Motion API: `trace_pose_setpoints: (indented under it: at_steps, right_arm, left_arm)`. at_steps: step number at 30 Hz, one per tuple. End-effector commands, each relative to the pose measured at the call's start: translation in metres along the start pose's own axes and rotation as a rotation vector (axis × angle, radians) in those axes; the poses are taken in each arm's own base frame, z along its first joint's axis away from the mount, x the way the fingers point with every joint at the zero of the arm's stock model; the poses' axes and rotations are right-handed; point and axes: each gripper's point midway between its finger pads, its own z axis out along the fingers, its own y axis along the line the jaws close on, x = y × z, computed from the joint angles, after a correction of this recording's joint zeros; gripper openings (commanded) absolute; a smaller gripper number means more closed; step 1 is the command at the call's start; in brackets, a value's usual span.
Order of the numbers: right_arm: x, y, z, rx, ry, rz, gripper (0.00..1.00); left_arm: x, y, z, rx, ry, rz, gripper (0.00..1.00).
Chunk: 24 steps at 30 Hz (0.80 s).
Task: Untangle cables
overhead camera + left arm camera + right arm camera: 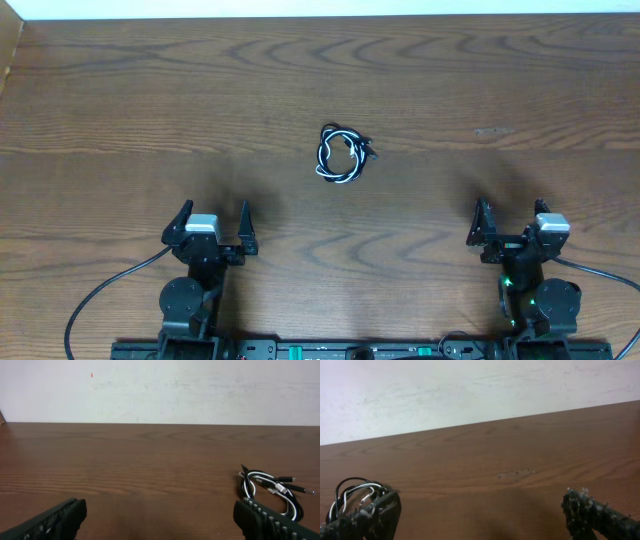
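Cables (341,155) intertwined; left gripper (214,213) and right gripper (511,211), both released, well short of them; each should pinch one colour.

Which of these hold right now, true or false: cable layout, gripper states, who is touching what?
1. The white and black cables lie in one coiled bundle on the table. True.
2. The left gripper is shut on the cables. False: it is open and empty, short of the bundle.
3. The right gripper is open and holds nothing. True.
4. The bundle sits right against the right gripper. False: it lies roughly midway between the two arms, farther out on the table, touching neither gripper.
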Motion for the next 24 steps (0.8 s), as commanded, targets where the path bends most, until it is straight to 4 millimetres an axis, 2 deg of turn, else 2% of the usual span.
trace_pose_setpoints:
  at_steps: [1, 7, 12, 18, 24]
  right_arm:
    - [0.000, 0.002, 0.000, -0.006, -0.001, 0.010, 0.99]
    - [0.003, 0.011, 0.000, -0.057, 0.013, 0.010, 0.99]
    - [0.001, 0.022, -0.002, -0.124, 0.019, 0.066, 0.99]
    - [0.001, 0.031, -0.004, -0.174, 0.028, 0.081, 0.99]
    - [-0.011, 0.048, -0.011, -0.260, 0.035, 0.078, 0.99]
  left_arm:
    - [0.017, 0.004, 0.001, -0.022, 0.056, 0.012, 0.99]
    - [0.015, 0.003, 0.001, -0.013, 0.047, 0.010, 0.99]
    - [-0.010, -0.002, 0.000, 0.015, -0.039, -0.121, 0.99]
    - [-0.029, -0.004, -0.005, 0.023, -0.076, -0.121, 0.99]
    - [-0.045, -0.016, -0.009, 0.088, -0.028, -0.157, 0.99]
